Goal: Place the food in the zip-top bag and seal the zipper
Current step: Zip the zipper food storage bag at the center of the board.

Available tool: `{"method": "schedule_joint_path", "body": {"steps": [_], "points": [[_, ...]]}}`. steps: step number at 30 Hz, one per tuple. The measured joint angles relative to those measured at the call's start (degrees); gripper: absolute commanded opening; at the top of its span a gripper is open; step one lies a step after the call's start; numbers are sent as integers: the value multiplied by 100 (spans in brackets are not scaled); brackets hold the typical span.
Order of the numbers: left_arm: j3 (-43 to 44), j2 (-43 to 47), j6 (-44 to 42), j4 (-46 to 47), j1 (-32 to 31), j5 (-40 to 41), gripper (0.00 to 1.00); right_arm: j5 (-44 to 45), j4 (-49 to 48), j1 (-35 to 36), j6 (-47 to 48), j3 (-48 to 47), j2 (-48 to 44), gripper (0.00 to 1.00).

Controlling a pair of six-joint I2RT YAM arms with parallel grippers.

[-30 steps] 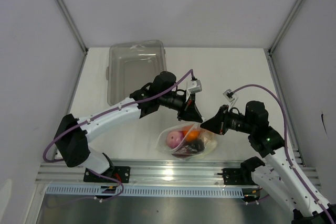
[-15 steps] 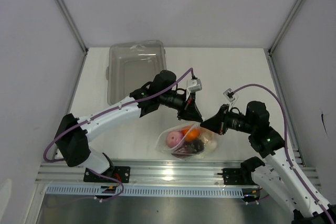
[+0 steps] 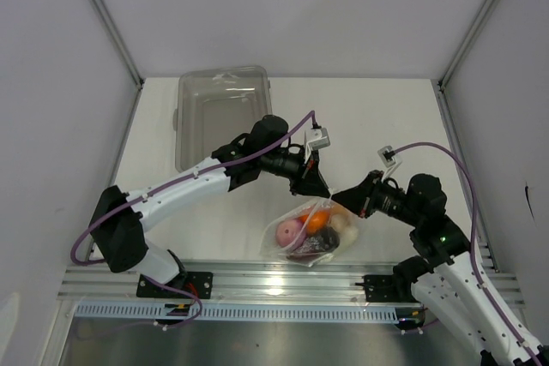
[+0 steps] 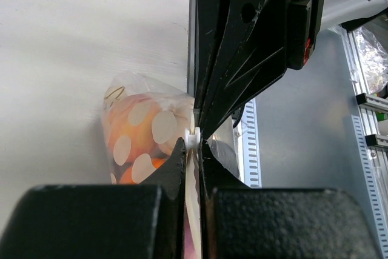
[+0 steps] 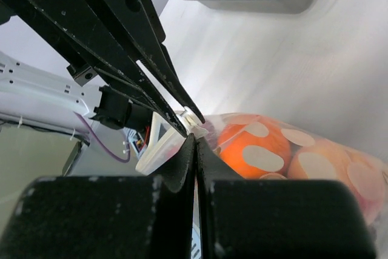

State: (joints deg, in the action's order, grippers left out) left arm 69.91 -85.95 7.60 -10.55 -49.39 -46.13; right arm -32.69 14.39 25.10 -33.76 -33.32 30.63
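The zip-top bag (image 3: 268, 242) hangs just above the table's near edge, between my two grippers. Inside it are the food pieces: a pink bulb (image 3: 286, 231), an orange (image 3: 317, 221), dark grapes (image 3: 313, 247) and a pale piece (image 3: 344, 225). My left gripper (image 3: 324, 194) is shut on the bag's top edge, with a small white zipper slider (image 4: 193, 137) at its fingertips. My right gripper (image 3: 337, 198) is shut on the same edge, tip to tip with the left one. In the right wrist view my right gripper (image 5: 195, 144) pinches the plastic beside the orange (image 5: 251, 144).
The rigid clear bin (image 3: 221, 113) stands at the back left, with nothing in it. The metal rail (image 3: 257, 285) runs along the near edge just below the bag. White walls close in the table on three sides.
My right arm has turned slightly, its fingertips still on the bag's edge. The bag has shifted slightly right and hangs more upright. My left gripper has barely moved.
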Motion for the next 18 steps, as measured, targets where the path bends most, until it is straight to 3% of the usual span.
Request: {"method": "schedule_joint_path", "body": {"steps": [18], "points": [[-503,247,247,129,-4,22,1,636,55,52,-313,212,-398,0]]}}
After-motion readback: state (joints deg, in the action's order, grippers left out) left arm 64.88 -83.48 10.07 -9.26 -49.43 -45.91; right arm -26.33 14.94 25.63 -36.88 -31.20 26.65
